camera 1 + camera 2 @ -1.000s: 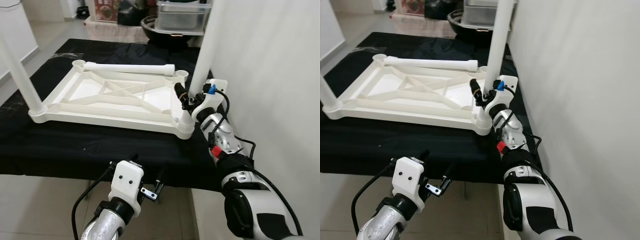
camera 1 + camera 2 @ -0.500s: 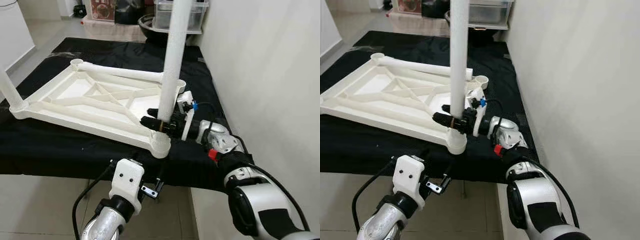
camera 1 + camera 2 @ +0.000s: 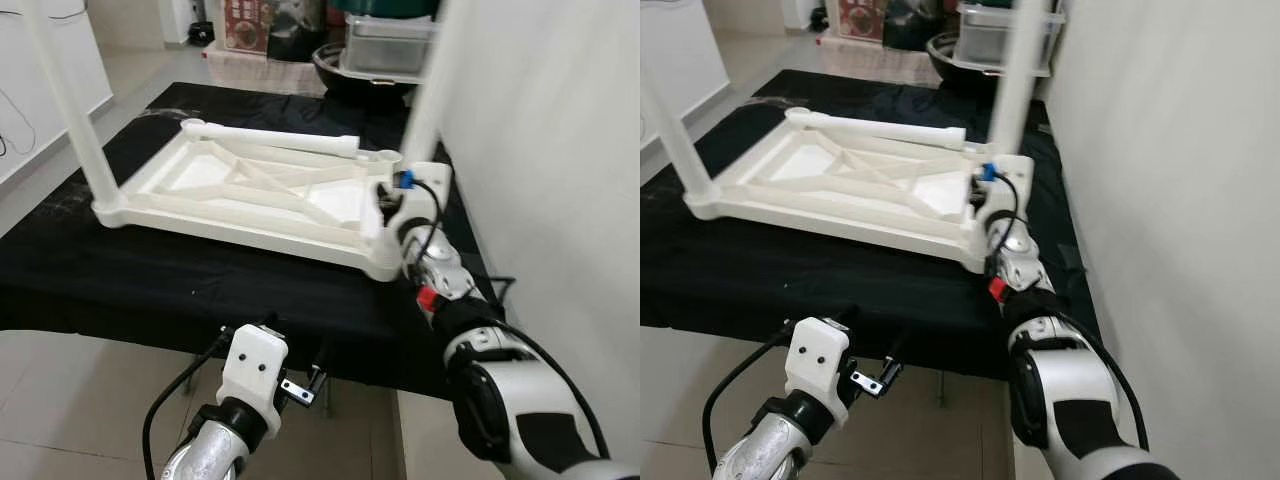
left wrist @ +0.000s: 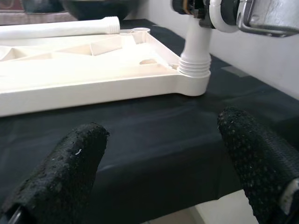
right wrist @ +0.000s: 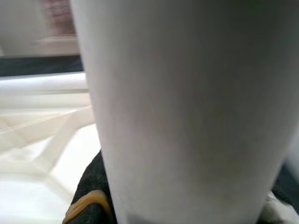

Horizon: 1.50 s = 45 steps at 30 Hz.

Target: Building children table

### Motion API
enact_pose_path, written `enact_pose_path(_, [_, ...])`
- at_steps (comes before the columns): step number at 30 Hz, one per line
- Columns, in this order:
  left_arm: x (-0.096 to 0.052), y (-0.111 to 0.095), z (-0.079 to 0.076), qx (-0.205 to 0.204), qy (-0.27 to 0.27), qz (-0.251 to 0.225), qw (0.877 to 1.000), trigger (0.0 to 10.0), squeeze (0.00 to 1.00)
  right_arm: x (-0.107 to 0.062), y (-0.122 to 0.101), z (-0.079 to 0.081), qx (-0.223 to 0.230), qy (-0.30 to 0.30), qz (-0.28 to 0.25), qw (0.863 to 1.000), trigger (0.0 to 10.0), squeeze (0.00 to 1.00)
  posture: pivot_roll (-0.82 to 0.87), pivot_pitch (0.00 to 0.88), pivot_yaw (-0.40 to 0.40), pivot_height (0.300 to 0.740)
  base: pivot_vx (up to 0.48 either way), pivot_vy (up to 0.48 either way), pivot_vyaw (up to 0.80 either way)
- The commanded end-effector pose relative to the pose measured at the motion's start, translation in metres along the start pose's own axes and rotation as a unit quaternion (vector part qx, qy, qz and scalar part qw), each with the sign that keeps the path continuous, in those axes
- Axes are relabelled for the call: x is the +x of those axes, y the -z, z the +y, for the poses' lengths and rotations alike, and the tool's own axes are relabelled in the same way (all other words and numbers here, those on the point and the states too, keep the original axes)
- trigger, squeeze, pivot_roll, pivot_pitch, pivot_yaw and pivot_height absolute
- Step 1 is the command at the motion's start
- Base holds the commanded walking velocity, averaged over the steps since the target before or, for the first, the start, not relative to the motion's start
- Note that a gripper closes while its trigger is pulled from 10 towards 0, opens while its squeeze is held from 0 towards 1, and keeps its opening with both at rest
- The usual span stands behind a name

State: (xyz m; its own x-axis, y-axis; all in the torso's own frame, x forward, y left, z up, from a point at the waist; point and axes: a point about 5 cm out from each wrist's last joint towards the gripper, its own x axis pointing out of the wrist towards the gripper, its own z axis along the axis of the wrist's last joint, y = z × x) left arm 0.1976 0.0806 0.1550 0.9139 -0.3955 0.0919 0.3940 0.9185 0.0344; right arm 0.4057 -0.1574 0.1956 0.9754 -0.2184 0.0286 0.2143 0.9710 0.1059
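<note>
At near corner: leg [image 3: 428,100] is clamped by right gripper [image 3: 388,205] — seated in tabletop [image 3: 250,190] socket.
Left gripper [image 4: 163,154]: held open, idle.
Risk: leg could be cocked or cross-threaded if tilted — tabletop dragged w/ it.

Both eye views look forward and down from the head onto the upturned white table top [image 3: 260,190] on black cloth [image 3: 150,290]. The left wrist camera sights low across that cloth toward the screwed-in leg [image 4: 196,51]. The right wrist camera sits pressed against what is probably that leg.
</note>
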Motion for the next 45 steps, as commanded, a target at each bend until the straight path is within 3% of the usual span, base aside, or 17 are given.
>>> enact_pose_path(1, [-0.001, 0.002, -0.001, 0.002, 0.001, 0.005, 1.000, 10.0, 0.00, -0.006, 0.026, -0.012, -0.005, 0.060, 0.057, 0.997, 0.0, 0.00, 0.10, 0.093, -0.093, 0.740, 0.000, 0.000, 0.00])
enact_pose_path(5, [-0.001, 0.003, -0.001, 0.003, 0.001, 0.004, 1.000, 10.0, 0.00, -0.017, 0.033, 0.011, 0.024, 0.056, 0.046, 0.997, 0.0, 0.00, 0.11, 0.086, -0.092, 0.740, 0.000, 0.000, 0.00])
enact_pose_path(6, [-0.001, 0.003, -0.001, 0.004, 0.001, 0.004, 1.000, 10.0, 0.00, -0.018, 0.030, 0.020, 0.030, 0.035, 0.031, 0.998, 10.0, 0.00, 0.11, 0.083, -0.092, 0.740, 0.000, 0.000, 0.00])
enact_pose_path(7, [-0.001, 0.003, -0.001, 0.004, 0.001, 0.004, 1.000, 10.0, 0.00, -0.018, 0.030, 0.020, 0.030, 0.035, 0.031, 0.998, 10.0, 0.00, 0.11, 0.083, -0.092, 0.740, 0.000, 0.000, 0.00])
enact_pose_path(8, [-0.001, 0.003, -0.001, 0.004, 0.002, 0.003, 1.000, 10.0, 0.00, -0.019, 0.024, 0.030, 0.036, -0.009, 0.006, 0.999, 10.0, 1.00, 0.11, 0.080, -0.091, 0.740, 0.000, 0.000, 0.00])
enact_pose_path(14, [-0.001, 0.002, -0.002, 0.004, 0.004, 0.000, 1.000, 10.0, 0.00, -0.021, 0.004, 0.043, 0.029, -0.097, -0.072, 0.992, 10.0, 1.00, 0.11, 0.075, -0.094, 0.740, 0.000, 0.000, 0.00])
enact_pose_path(15, [-0.002, 0.001, -0.003, 0.003, 0.005, -0.005, 1.000, 10.0, 0.00, -0.021, 0.000, 0.044, 0.036, -0.145, -0.081, 0.985, 10.0, 0.00, 0.11, 0.071, -0.093, 0.740, 0.000, 0.000, 0.00])
enact_pose_path(19, [-0.002, -0.003, -0.005, 0.001, 0.014, -0.022, 1.000, 10.0, 0.00, -0.025, 0.000, 0.050, 0.075, -0.304, -0.059, 0.948, 10.0, 0.00, 0.11, 0.067, -0.093, 0.740, 0.000, 0.000, 0.00])
enact_pose_path(21, [-0.003, -0.005, -0.006, -0.001, 0.018, -0.030, 0.999, 10.0, 0.00, -0.029, 0.004, 0.049, 0.081, -0.414, -0.014, 0.907, 10.0, 0.00, 0.10, 0.064, -0.092, 0.740, 0.000, 0.000, 0.00])
enact_pose_path(26, [-0.003, -0.006, -0.007, -0.001, 0.021, -0.032, 0.999, 10.0, 0.00, -0.032, 0.006, 0.048, 0.075, -0.462, 0.004, 0.884, 10.0, 0.00, 0.10, 0.063, -0.091, 0.740, 0.000, 0.000, 0.00])
enact_pose_path(29, [-0.003, -0.005, -0.008, 0.000, 0.025, -0.031, 0.999, 10.0, 0.00, -0.042, 0.016, 0.050, 0.051, -0.580, 0.057, 0.811, 10.0, 0.00, 0.10, 0.058, -0.094, 0.740, 0.000, 0.000, 0.00])
enact_pose_path(34, [-0.003, -0.006, -0.009, -0.001, 0.028, -0.034, 0.999, 10.0, 0.00, -0.049, 0.019, 0.058, 0.034, -0.638, 0.066, 0.766, 10.0, 0.00, 0.11, 0.057, -0.099, 0.740, 0.000, 0.000, 0.00])
enact_pose_path(35, [-0.003, -0.006, -0.009, -0.001, 0.028, -0.034, 0.999, 10.0, 0.00, -0.049, 0.019, 0.058, 0.034, -0.638, 0.066, 0.766, 10.0, 0.00, 0.11, 0.057, -0.099, 0.740, 0.000, 0.000, 0.00])
enact_pose_path(37, [-0.004, -0.005, -0.010, -0.002, 0.027, -0.035, 0.999, 10.0, 0.00, -0.047, 0.019, 0.064, 0.014, -0.621, 0.063, 0.781, 0.0, 0.00, 0.11, 0.059, -0.100, 0.740, 0.000, 0.000, 0.00])
enact_pose_path(38, [-0.004, -0.005, -0.010, -0.002, 0.027, -0.035, 0.999, 10.0, 0.00, -0.047, 0.019, 0.064, 0.014, -0.621, 0.063, 0.781, 0.0, 0.00, 0.11, 0.059, -0.100, 0.740, 0.000, 0.000, 0.00])
enact_pose_path(40, [-0.004, -0.005, -0.009, -0.002, 0.026, -0.035, 0.999, 10.0, 0.00, -0.038, 0.015, 0.067, -0.005, -0.560, 0.047, 0.827, 0.0, 0.00, 0.11, 0.064, -0.105, 0.740, 0.000, 0.000, 0.00])
enact_pose_path(45, [-0.004, -0.005, -0.008, -0.002, 0.024, -0.033, 0.999, 10.0, 0.00, -0.022, 0.010, 0.056, -0.016, -0.431, 0.031, 0.902, 0.0, 0.00, 0.11, 0.068, -0.099, 0.740, 0.000, 0.000, 0.00])
